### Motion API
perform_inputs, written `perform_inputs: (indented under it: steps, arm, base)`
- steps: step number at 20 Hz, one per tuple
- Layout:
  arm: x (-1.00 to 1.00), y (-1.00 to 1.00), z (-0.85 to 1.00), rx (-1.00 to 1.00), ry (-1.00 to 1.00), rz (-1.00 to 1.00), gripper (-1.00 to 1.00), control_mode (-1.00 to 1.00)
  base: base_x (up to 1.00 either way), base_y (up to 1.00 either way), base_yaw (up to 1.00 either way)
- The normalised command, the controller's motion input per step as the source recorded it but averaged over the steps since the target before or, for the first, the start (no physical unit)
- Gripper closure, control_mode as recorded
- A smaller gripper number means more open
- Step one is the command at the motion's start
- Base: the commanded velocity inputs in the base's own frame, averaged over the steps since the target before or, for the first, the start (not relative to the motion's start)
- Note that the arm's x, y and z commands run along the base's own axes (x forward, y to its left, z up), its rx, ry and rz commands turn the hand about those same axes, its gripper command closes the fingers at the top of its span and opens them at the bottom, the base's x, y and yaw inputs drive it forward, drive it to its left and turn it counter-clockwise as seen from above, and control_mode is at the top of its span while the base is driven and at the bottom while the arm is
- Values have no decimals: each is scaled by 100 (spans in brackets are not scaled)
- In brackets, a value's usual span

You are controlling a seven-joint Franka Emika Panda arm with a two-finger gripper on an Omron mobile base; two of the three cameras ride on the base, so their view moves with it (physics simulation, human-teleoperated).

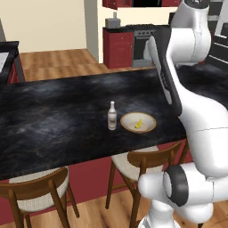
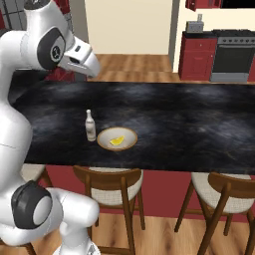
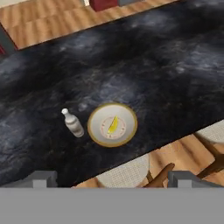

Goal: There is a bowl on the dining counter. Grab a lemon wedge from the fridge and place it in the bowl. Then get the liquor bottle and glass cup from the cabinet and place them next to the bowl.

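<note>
The bowl (image 1: 127, 118) (image 2: 104, 138) (image 3: 94, 129) sits near the front edge of the dining counter (image 1: 58, 111) (image 2: 189, 119) (image 3: 166, 65). The yellow lemon wedge (image 1: 139, 124) (image 2: 117, 141) (image 3: 113, 125) lies inside it. Just to the bowl's left, a small gap away, the pale liquor bottle (image 1: 112, 116) (image 2: 90, 127) (image 3: 73, 124) stands upright. My gripper (image 3: 113, 178) hangs high above the counter's front edge, looking down on both, open with nothing between its fingers. The glass cup is out of view, and I cannot make out the fridge.
Wooden stools with pale seats (image 1: 142, 160) (image 2: 109, 182) (image 2: 224, 189) are tucked under the counter's front edge. Across the wooden floor stand a stove (image 1: 142, 40) (image 2: 231, 55) and red base units (image 1: 118, 46) (image 2: 196, 55), with red wall cabinets (image 1: 118, 3) above.
</note>
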Motion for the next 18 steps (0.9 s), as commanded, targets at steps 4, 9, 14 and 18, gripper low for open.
perform_inputs:
  steps: [4,9,14,18]
  arm:
    - [-41,-1,-68,-9,42,0,-100,-100]
    - [-20,0,-66,-7,27,0,-100,-100]
    - [-11,0,-56,-1,5,0,-100,-100]
    - [-10,-13,-33,0,0,3,-100,-100]
  base:
    - [0,0,0]
    - [0,0,0]
    - [0,0,0]
    - [0,0,0]
